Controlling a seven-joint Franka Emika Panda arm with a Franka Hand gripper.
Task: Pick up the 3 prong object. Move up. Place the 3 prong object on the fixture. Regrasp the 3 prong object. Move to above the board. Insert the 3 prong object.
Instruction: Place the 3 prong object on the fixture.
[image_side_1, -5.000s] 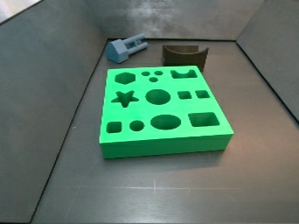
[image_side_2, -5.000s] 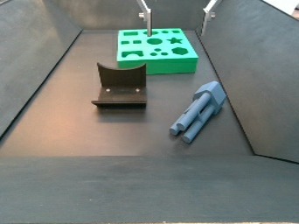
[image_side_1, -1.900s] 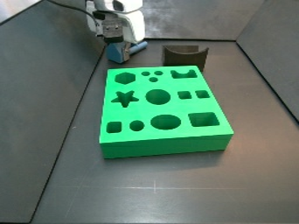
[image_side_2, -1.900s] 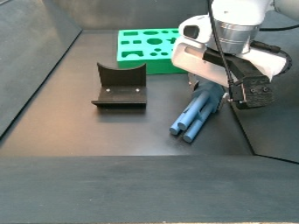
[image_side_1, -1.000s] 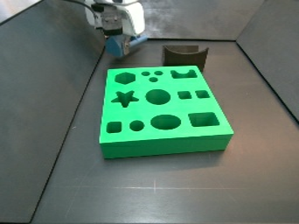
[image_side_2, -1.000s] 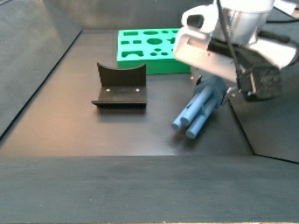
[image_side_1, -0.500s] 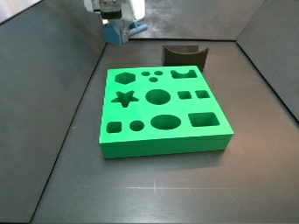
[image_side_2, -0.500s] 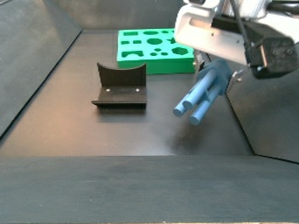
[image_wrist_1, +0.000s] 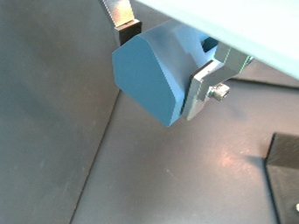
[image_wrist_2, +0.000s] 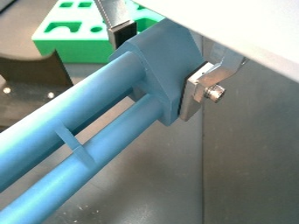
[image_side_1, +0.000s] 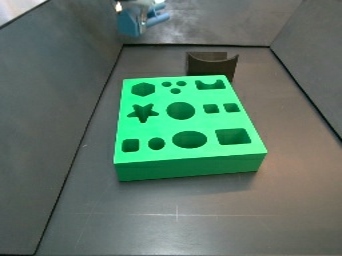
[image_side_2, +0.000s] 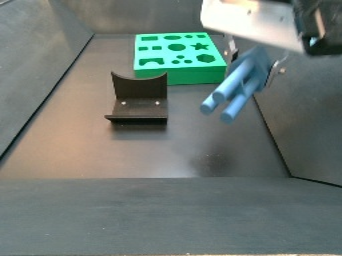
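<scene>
Your end effector (image_side_2: 254, 62) hangs in the air near the right wall of the enclosure, clamped on the 3 prong object (image_side_2: 238, 88), a light blue peg. In a side view the peg is clear of the dark surface (image_side_2: 160, 150), tilted, with its long prongs pointing down and toward the camera. In both wrist views the silver finger plates (image_wrist_2: 208, 85) press against the peg's blocky head (image_wrist_1: 163, 66), and in a wrist view the long prongs (image_wrist_2: 70, 140) run away from the grip, so you hold it by one end only.

The fixture (image_side_2: 136, 100), a dark block with a curved cut-out, stands on the surface to the left of the peg and well apart from it. The board (image_side_2: 181, 58), a bright green slab with shaped holes, lies further back. In a side view the peg and end effector (image_side_1: 139, 14) show only at the top edge, behind the board (image_side_1: 185, 125) and beside the fixture (image_side_1: 213, 64).

The lift looks nearly done; the next step is setting the peg on the fixture. Finish rising before you travel sideways, so the low prong tips clear the fixture's raised back. Move slowly, since the long overhang could swing or slip in the grip. Line the peg's body up with the curved cut-out, lower until it rests there, and only then let go.
</scene>
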